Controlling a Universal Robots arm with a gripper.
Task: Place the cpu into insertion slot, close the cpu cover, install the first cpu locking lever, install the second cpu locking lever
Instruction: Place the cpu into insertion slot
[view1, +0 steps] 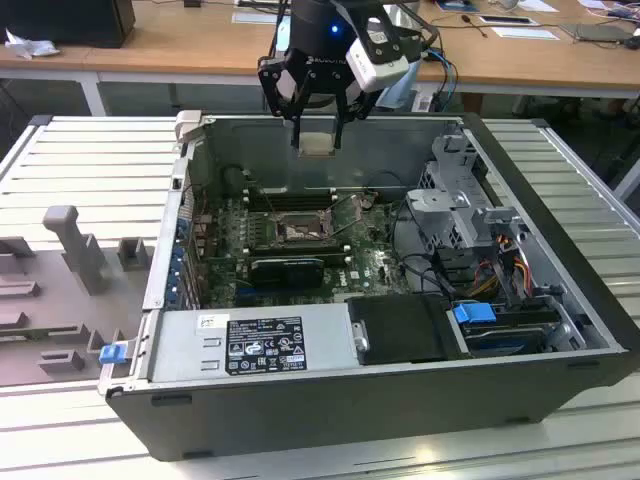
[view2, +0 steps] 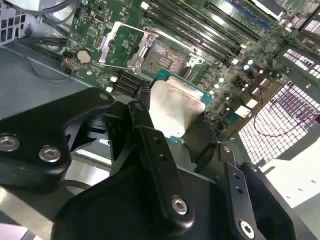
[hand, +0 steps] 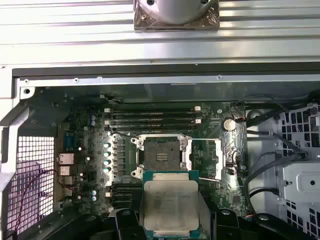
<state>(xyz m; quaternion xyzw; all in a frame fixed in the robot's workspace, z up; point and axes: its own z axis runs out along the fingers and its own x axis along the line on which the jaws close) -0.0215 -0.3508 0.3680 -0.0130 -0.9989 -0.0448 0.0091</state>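
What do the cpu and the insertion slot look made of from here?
Cpu: pale metal lid with a dull brushed sheen, on a teal-green board edge, likely fibreglass. Insertion slot: glinting centre, seemingly metal contacts, in a dark, probably plastic frame.

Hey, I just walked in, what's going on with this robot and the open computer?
A robot arm's black hand grips a small flat square silver-beige cpu and holds it in the air above the open dark grey computer case. The square dark-framed insertion slot on the green motherboard lies uncovered and empty below it, so the cpu is not yet placed.
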